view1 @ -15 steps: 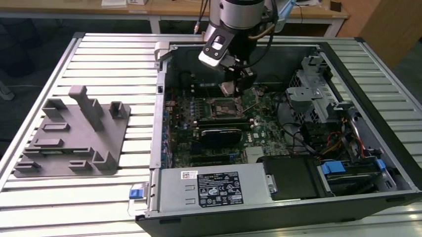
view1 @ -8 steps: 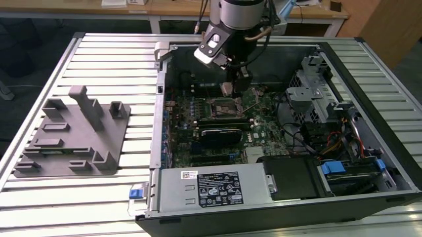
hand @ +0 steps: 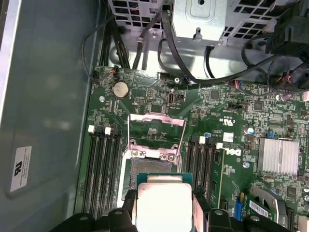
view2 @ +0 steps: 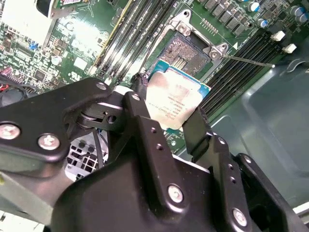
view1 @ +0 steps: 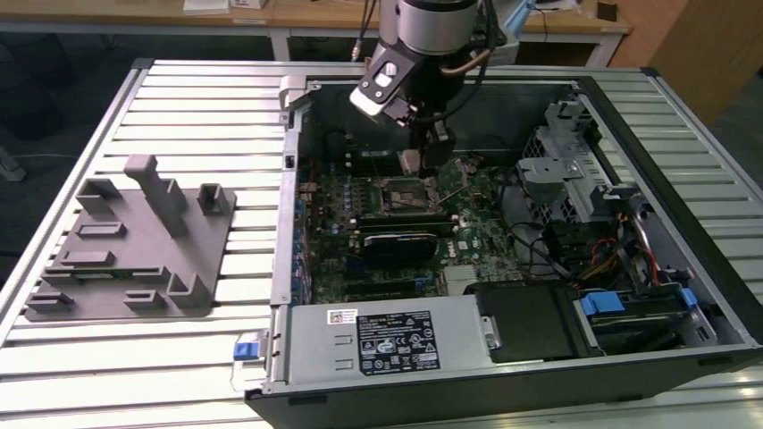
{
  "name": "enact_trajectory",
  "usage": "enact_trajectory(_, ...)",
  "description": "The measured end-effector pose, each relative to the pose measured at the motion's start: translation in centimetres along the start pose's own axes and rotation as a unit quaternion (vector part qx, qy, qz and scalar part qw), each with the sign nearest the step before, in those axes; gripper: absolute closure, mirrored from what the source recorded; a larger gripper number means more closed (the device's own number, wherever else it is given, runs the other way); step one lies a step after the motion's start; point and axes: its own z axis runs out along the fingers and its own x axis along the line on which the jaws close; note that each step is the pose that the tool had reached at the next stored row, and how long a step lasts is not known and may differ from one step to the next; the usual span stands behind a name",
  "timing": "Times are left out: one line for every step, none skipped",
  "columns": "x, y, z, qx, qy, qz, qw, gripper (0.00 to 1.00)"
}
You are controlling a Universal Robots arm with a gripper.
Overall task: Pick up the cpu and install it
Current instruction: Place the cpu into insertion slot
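Observation:
My gripper (view1: pixel 413 154) hangs inside the open computer case, shut on the cpu (view1: pixel 409 164), a flat square chip with a silver top. In both wrist views the black fingers (view2: pixel 140 99) clamp the cpu (view2: pixel 176 99) by two opposite edges. It hovers just above the open socket (view2: pixel 186 50) on the green motherboard (view1: pixel 477 214). In the first wrist view the cpu (hand: pixel 164 205) covers part of the socket (hand: pixel 126 176), and the metal load plate (hand: pixel 155 131) is swung up beyond it. The chip is tilted and apart from the socket.
Memory slots (hand: pixel 104 169) flank the socket on both sides. A thin lever (view2: pixel 246 60) sticks out beside it. A black card (view1: pixel 399 243), the power supply (view1: pixel 381 344), cables (view1: pixel 549 246) and a drive cage (view1: pixel 573 152) fill the case. A grey fixture tray (view1: pixel 131 241) lies at the exterior view's left.

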Motion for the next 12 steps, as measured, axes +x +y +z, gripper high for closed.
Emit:
enact_trajectory(0.00,-0.01,0.05,0.0001,-0.0002,0.000,1.0000,0.46)
enact_trajectory(0.00,-0.01,0.11,0.0001,-0.0002,0.000,1.0000,0.46)
enact_trajectory(0.00,-0.01,0.19,0.0001,-0.0002,0.000,1.0000,0.46)
enact_trajectory(0.00,-0.02,0.27,0.0001,-0.0002,0.000,1.0000,0.46)
enact_trajectory(-0.01,-0.03,0.37,0.0002,-0.0003,0.000,1.0000,0.46)
enact_trajectory(-0.01,-0.03,0.48,0.0002,-0.0003,0.000,1.0000,0.46)
enact_trajectory(-0.01,-0.04,0.60,0.0002,-0.0004,0.000,1.0000,0.46)
enact_trajectory(-0.01,-0.05,0.73,0.0001,-0.0004,0.000,1.0000,0.46)
enact_trajectory(-0.01,-0.06,0.86,0.0002,-0.0004,0.000,1.0000,0.46)
enact_trajectory(-0.01,-0.07,1.00,0.0001,-0.0004,0.000,1.0000,0.46)
enact_trajectory(-0.01,-0.08,1.14,0.0002,-0.0004,0.000,1.0000,0.46)
enact_trajectory(-0.01,-0.09,1.29,0.0001,-0.0004,0.000,1.0000,0.46)
